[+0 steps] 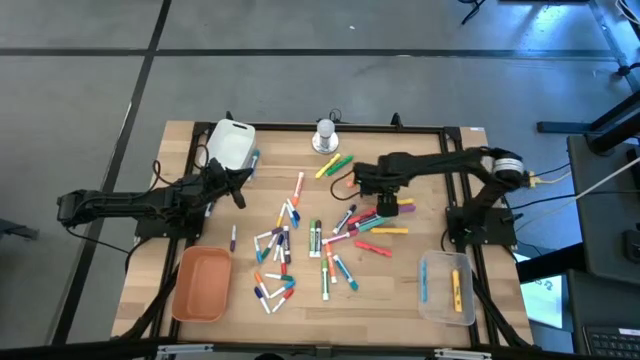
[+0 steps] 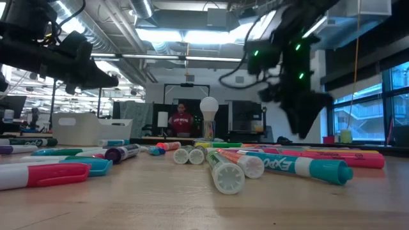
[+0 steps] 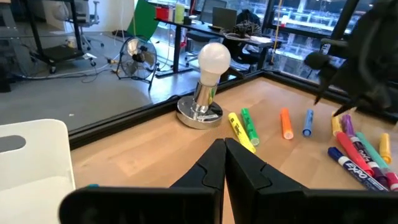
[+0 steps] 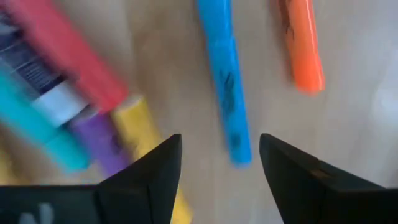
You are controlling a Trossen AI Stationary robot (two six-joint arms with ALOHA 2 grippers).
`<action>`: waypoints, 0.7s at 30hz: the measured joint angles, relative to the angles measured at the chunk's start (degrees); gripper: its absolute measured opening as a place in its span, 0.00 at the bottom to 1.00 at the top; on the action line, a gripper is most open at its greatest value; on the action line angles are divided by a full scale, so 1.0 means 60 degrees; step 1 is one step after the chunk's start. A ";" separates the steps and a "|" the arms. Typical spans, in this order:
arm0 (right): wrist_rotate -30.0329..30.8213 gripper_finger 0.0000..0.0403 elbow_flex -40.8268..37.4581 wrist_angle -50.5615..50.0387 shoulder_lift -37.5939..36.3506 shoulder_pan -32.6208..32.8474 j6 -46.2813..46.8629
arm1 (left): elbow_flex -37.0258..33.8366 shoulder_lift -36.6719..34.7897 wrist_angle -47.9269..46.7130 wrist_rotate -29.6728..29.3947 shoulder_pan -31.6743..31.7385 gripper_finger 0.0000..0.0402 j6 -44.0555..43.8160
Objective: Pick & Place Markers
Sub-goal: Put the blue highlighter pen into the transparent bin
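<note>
Right wrist view shows my right tool [image 4: 216, 163] part open over the blue marker [image 4: 225, 74], lined up to grab it.

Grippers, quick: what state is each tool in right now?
Left tool: shut, holding nothing, near the white tray.
Right tool: open, empty, over a blue marker.

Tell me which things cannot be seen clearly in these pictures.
- White tray, left wrist view: cut off by the picture edge; its contents stay hidden.
- Markers, right wrist view: blurred, labels unreadable.
- Clear tray, high view: items inside too small to identify.
- Right tool, low view: a dark silhouette against the lights.
- Person, low view: too small to make out.
</note>
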 joint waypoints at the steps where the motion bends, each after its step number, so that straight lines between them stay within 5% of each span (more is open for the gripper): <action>1: 0.0002 0.54 0.0000 0.0273 0.0211 -0.0132 -0.0281 | 0.0000 0.0003 -0.0014 0.0000 0.0000 0.01 -0.0003; 9: -0.0910 0.51 0.0044 0.0628 0.1270 -0.0790 -0.1027 | 0.0000 0.0003 -0.0252 -0.0454 0.0000 0.01 0.0192; 17: -0.1808 0.16 0.0038 0.0599 0.1434 -0.0815 -0.0988 | 0.0000 0.0003 -0.0677 -0.0495 0.0000 0.02 0.0316; 21: -0.1590 0.15 0.0421 -0.0074 0.1336 -0.0807 -0.0076 | 0.0000 0.0006 -0.0936 -0.0488 0.0000 0.02 0.0426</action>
